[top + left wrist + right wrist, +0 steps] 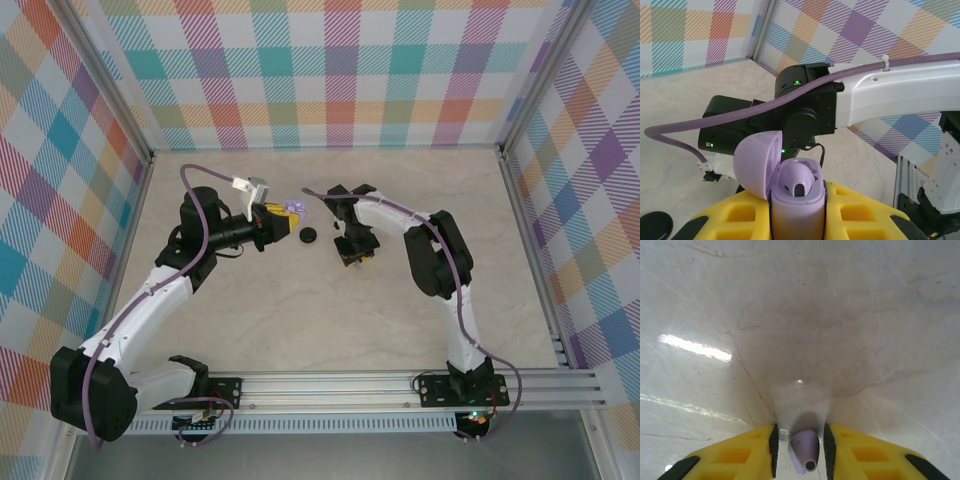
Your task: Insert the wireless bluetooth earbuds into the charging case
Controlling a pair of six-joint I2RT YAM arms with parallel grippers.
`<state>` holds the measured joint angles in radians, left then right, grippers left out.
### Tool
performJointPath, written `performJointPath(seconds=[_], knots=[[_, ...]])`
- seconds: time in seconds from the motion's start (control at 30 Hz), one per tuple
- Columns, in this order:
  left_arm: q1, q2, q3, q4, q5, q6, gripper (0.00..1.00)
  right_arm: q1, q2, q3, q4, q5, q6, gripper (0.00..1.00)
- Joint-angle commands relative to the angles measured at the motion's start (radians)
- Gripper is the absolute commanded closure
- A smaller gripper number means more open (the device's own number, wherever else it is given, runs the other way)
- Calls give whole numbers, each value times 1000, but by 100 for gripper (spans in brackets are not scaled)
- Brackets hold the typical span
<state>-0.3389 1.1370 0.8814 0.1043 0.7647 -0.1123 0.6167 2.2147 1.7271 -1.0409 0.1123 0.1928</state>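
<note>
Earbud (805, 447), the lilac one, sits between the pads of my right hand (799, 462) low over the bench (800, 315). Its stem end seems to point back toward my wrist. The pads stand close on either side, but I cannot tell whether they already bite or the piece merely lies between them. My left hand (797, 227) is clamped on the lilac case (795, 212), its lid (757, 162) thrown open to one side, with a seated bud (799, 181) already in one socket. From above, the case lies up and to the left of my right hand, near but apart, with a black disc (308, 235) on the bench between them. To do this well, I think I should squeeze only enough that the rounded body cannot squirt out. Then I should lift straight, turn the stem downward, come in over the free socket, which I cannot see from here, and let go only once it seats.
</note>
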Motion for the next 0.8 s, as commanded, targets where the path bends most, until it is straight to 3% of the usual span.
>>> performJointPath(seconds=[0.0,0.5,0.77], knots=[[-11,-2,36,16,-4,2,91,6,34,-1,-34,7,-10,68],[-17,1,39,10,-8,8,91,-37,-15,-60,-7,-2,66,79],[-33,13,36,9,-14,9,91,-113,-117,-162,136,-147,141,80]])
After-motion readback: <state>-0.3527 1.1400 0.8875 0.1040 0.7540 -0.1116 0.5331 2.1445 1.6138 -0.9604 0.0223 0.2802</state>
